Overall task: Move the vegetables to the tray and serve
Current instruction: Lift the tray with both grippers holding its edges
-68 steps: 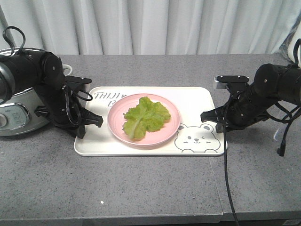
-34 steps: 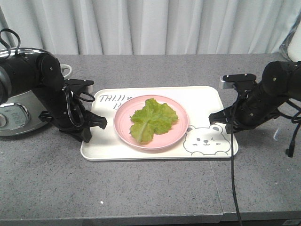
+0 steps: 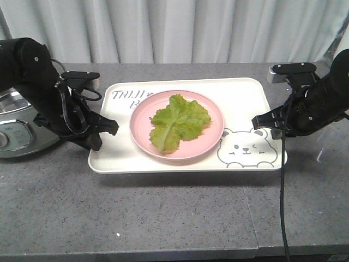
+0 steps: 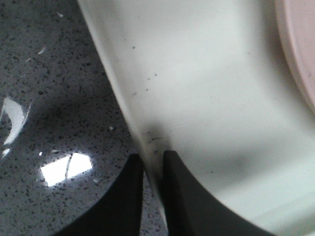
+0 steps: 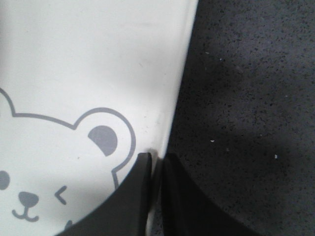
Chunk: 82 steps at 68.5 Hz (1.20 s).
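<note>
Now: left hand (image 3: 109,130) clamped nearly closed on tray (image 3: 180,167) rim at its lettering end, right hand (image 3: 262,121) likewise at its bear end. Tray's long axis runs hand to hand; lettuce leaf (image 3: 180,120) on pink plate (image 3: 214,141) mid-tray. Tray possibly clear of counter (image 3: 163,218).

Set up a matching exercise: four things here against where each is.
1. ruffled green lettuce leaf
2. round pink plate
3. left gripper
4. right gripper

A. shut on the rim of the cream-white plastic tray, by the bear drawing
B. lying on the plate
C. shut on the tray's rim at the lettering end
D. standing in the tray

Pairs: 1-B, 2-D, 3-C, 4-A.
</note>
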Available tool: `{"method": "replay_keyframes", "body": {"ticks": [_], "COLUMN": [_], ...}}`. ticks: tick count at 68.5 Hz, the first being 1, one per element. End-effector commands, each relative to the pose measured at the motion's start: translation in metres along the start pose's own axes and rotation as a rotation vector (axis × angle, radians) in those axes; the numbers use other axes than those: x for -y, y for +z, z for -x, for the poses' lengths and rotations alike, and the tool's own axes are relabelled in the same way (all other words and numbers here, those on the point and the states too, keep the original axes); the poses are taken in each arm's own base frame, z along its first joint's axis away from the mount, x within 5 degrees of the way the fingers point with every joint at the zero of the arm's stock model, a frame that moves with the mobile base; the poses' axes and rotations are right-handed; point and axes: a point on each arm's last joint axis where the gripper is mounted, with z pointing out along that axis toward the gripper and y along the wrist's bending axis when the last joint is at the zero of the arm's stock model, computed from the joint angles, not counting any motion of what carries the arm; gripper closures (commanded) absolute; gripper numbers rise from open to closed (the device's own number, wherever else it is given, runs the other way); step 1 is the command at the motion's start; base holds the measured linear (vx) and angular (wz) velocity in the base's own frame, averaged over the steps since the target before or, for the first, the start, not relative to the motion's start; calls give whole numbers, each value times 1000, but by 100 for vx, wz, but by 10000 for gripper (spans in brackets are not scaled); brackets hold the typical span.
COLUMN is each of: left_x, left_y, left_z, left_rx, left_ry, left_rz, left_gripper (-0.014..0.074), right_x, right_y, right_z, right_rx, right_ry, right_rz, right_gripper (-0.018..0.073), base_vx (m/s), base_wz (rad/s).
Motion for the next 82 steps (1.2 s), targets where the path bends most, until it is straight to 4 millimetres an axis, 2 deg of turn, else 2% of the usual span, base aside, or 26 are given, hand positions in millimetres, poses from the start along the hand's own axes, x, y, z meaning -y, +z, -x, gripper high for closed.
{"method": "replay_keyframes", "body": {"ticks": [1, 18, 35, 82], "left_x": [32, 37, 39, 39], "left_y": [-44, -72, -89, -90], "left_z": [2, -5, -11, -12], "left_rx": [172, 240, 285, 287], "left_ry": [24, 44, 56, 58], "left_rz": [-149, -155, -155, -153], "left_gripper": [603, 603, 603, 603], "right_x": [-15, -17, -18, -19], "right_y": [-37, -61, -67, -67], "right_z": [11, 6, 2, 0], "right_rx": [152, 177, 158, 136], "right_ry": [1, -9, -13, -35], "right_rz": [69, 74, 79, 78], "right_gripper": [565, 565, 565, 565], "base_vx": [0, 0, 0, 0], "base_wz": [0, 0, 0, 0]}}
